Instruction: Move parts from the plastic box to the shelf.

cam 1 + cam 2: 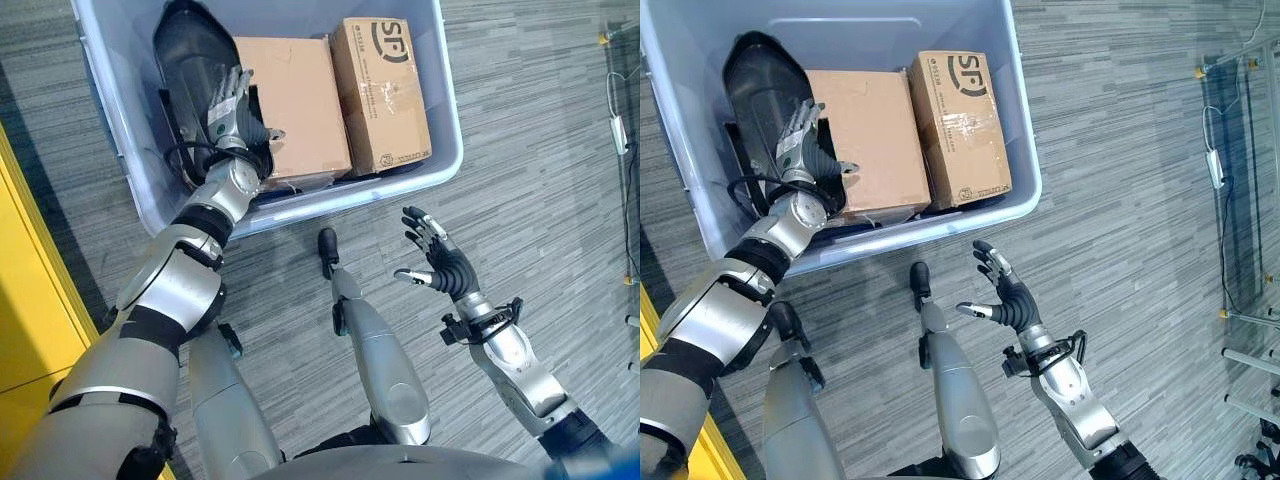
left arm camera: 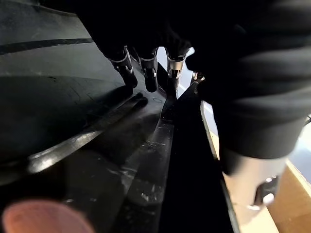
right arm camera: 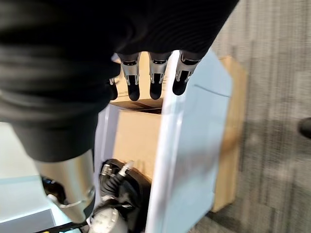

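Observation:
A pale blue plastic box stands on the carpet. Inside lie a curved black part, a large cardboard box and a smaller cardboard box. My left hand reaches into the box, over the black part, beside the large cardboard box. Its fingers lie straight on the black part, curled round nothing. My right hand hovers open over the floor, just outside the box's near wall, palm turned toward it and holding nothing.
A yellow panel runs along the left edge of the floor. At the far right stands a glass-and-metal frame with a hanging cable. Grey carpet spreads to the right of the box.

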Available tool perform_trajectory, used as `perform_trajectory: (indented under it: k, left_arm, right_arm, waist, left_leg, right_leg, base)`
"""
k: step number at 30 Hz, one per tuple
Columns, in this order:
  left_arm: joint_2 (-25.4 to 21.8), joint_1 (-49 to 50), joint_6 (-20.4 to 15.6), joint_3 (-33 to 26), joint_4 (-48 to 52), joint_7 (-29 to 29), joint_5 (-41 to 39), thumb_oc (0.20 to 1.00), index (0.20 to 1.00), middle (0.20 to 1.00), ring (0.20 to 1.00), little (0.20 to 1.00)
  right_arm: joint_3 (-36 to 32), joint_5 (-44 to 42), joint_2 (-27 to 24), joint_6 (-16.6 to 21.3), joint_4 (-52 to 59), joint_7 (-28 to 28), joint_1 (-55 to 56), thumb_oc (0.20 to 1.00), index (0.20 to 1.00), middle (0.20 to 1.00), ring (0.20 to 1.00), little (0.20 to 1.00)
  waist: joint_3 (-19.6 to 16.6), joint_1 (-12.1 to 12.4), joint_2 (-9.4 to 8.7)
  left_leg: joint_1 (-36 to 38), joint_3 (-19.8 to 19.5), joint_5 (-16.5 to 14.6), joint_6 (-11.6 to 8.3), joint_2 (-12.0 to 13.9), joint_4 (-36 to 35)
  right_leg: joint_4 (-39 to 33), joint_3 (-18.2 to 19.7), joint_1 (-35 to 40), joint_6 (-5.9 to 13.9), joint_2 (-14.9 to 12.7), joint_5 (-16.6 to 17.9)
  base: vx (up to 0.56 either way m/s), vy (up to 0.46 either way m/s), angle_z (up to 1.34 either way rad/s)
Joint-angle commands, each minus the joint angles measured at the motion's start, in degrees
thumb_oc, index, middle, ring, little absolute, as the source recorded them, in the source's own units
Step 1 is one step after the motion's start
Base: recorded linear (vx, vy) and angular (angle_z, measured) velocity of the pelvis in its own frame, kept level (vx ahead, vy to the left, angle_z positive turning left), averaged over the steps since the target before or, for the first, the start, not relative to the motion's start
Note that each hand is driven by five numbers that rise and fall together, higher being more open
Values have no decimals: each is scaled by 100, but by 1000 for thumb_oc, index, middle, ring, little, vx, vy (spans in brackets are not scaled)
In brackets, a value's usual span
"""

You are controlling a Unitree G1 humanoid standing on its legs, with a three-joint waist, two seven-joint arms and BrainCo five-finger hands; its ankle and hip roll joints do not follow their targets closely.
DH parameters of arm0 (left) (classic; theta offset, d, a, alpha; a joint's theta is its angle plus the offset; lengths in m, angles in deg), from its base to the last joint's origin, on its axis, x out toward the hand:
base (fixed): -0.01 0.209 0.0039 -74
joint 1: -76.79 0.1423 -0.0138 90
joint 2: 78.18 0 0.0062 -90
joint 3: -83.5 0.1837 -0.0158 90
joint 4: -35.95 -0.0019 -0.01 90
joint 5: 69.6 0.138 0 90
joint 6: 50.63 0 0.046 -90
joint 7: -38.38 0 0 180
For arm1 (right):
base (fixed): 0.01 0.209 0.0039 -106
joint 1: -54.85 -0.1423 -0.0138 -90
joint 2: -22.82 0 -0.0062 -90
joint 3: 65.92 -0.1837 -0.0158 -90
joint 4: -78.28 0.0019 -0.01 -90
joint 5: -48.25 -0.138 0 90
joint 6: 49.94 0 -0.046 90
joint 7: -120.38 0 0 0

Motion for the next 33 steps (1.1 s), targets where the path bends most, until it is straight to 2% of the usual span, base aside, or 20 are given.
perform_trajectory:
  k: [1,11,16,23,24,26,30,31,33]
  left_arm:
    - [-266,-14,87,156,41,598,895,1000,1000,1000,1000,1000]
    - [-648,111,-107,744,344,1164,1533,1000,1000,1000,1000,1000]
    - [-833,99,-219,1041,688,1235,1849,1000,1000,1000,1000,1000]
    - [-1438,27,-506,1367,2017,1191,2095,1000,1000,1000,1000,1000]
    - [-1564,24,-551,1374,2263,1149,2126,1000,1000,1000,1000,1000]
    - [-1838,54,-650,1398,2772,1121,2203,1000,1000,1000,1000,1000]
    - [-2203,109,-765,1262,3540,1056,2161,1000,1000,1000,1000,1000]
    - [-2428,229,-851,1035,3960,891,2090,1000,1000,1000,1000,1000]
    - [-2537,297,-850,914,4197,869,2074,1000,1000,1000,1000,1000]
  right_arm:
    - [-462,-204,-329,279,415,115,11,1000,1000,1000,1000,1000]
    - [-595,-318,-384,218,435,306,172,1000,1000,1000,1000,1000]
    - [-647,-293,-417,224,401,327,181,1000,1000,1000,1000,1000]
    - [-836,-270,-466,265,384,330,252,1000,1000,1000,1000,1000]
    - [-867,-257,-474,279,394,325,265,1000,1000,1000,1000,1000]
    - [-915,-225,-499,307,401,325,289,1000,1000,1000,1000,1000]
    - [-993,-172,-505,322,387,287,318,1000,1000,1000,1000,1000]
    - [-1063,-114,-486,353,385,252,360,1000,1000,1000,1000,1000]
    - [-1074,-89,-500,359,392,237,363,1000,1000,1000,1000,1000]
  waist:
    - [-29,51,77]
    - [-17,99,202]
    - [12,148,258]
    - [76,285,416]
    - [113,301,417]
    - [126,355,468]
    - [156,428,543]
    - [167,501,577]
    - [167,505,594]
  left_leg:
    - [68,-32,184,-43,40,-331]
    - [-8,-43,167,-39,1,-328]
    - [-19,-39,175,-40,-23,-355]
    - [-44,-64,149,-23,-67,-346]
    - [-119,-46,318,25,-109,-356]
    - [-114,-54,326,30,-135,-378]
    - [-100,-68,321,34,-165,-385]
    - [-82,-70,320,36,-178,-398]
    - [-63,-65,320,36,-188,-412]
  right_leg:
    - [669,40,4,482,-480,-457]
    - [655,20,3,496,-524,-467]
    - [649,6,7,509,-543,-472]
    - [667,-37,29,523,-601,-510]
    - [666,-46,-36,498,-635,-395]
    - [668,-54,-14,497,-651,-412]
    - [678,-81,6,494,-676,-429]
    - [680,-88,16,493,-691,-436]
    - [676,-83,27,493,-692,-442]
  base:
    - [0,0,0]
    - [0,0,0]
    - [0,0,0]
    - [-10,4,0]
    - [-79,18,3]
    - [-34,13,5]
    - [7,15,5]
    - [7,7,7]
    - [6,9,4]
